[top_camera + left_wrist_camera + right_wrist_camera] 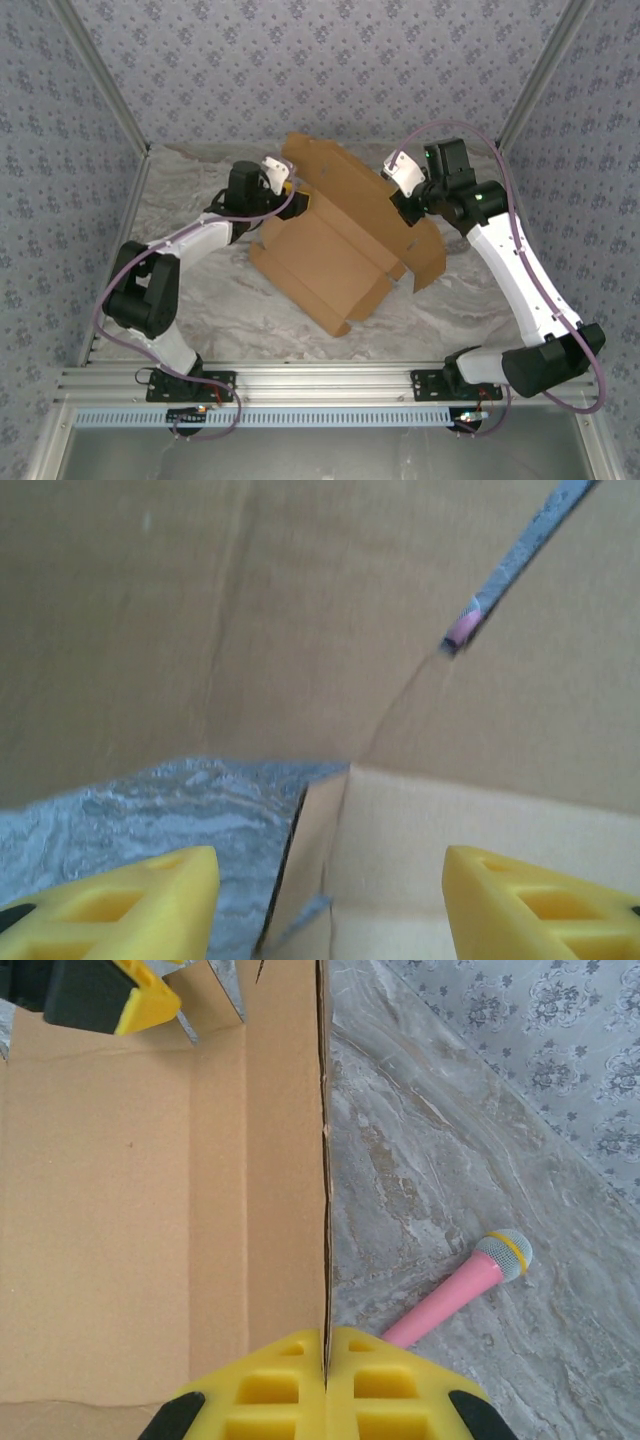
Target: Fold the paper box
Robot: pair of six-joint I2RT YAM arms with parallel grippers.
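**Ana:** What room is there on the left?

**Ben:** The patterned wall (60, 150) closes that side and the back. Bare worktop (230, 310) runs from it to the left arm and on to the near rail (320, 380), where both bases are bolted.

**Ana:** And the left end effector?

**Ben:** The left end effector (283, 183) sits at the rear left edge of the paper box (330, 250). Its fingers are apart. In the left wrist view a low cardboard corner stands between them, touching neither, and a tall panel rises just ahead.

**Ana:** Where does the box lie?

**Ben:** It is mid-worktop and partly folded. Its long body runs diagonally from rear left towards near right, one broad panel is raised behind it, and loose flaps spread to the right. The worktop in front of it is open.

**Ana:** Then the right side?

**Ben:** The right end effector (325, 1380) is clamped on the panel's edge. Its two yellow fingers are pressed together with the cardboard running down into the seam between them.

**Ana:** Does anything stand in the way there?

**Ben:** A pink stick (455, 1295) with a grey tip lies on the worktop just right of that panel, apart from the cardboard, with its lower end hidden behind a finger. The left wrist view also catches it through a slit in the panel. Beyond the stick the worktop runs bare to the wall.
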